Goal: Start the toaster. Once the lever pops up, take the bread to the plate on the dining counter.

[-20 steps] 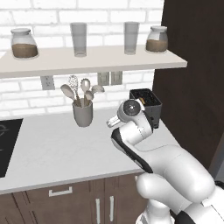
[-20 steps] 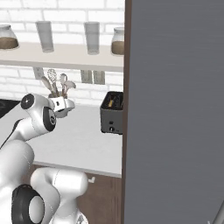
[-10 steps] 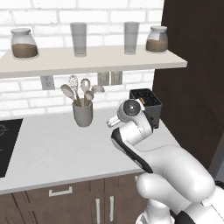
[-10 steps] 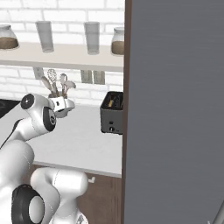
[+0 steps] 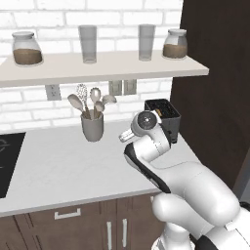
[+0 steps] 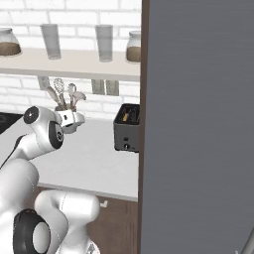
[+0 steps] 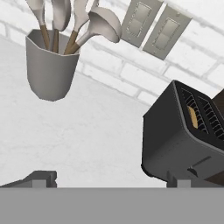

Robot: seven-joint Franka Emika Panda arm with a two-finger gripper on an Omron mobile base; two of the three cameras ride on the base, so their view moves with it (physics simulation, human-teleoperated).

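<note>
The black toaster (image 5: 163, 114) (image 6: 126, 134) (image 7: 183, 133) stands on the white counter by the brick wall, against a dark tall cabinet. A tan slice of bread (image 7: 192, 117) (image 6: 128, 117) sits low in one of its top slots. My gripper (image 5: 127, 136) (image 6: 70, 121) (image 7: 109, 180) hovers over the counter to the left of the toaster and short of it, touching nothing. Its fingertips (image 7: 41, 178) stand wide apart at the bottom of the hand view, so it is open and empty. The plate and the dining counter are out of view.
A grey utensil cup (image 5: 92, 128) (image 7: 49, 65) with spoons and a whisk stands left of the toaster. Wall outlets (image 7: 153, 28) sit behind it. A shelf (image 5: 97, 66) with jars and glasses hangs above. A black cooktop (image 5: 7, 161) lies far left; a tall grey panel (image 6: 198, 124) blocks the right.
</note>
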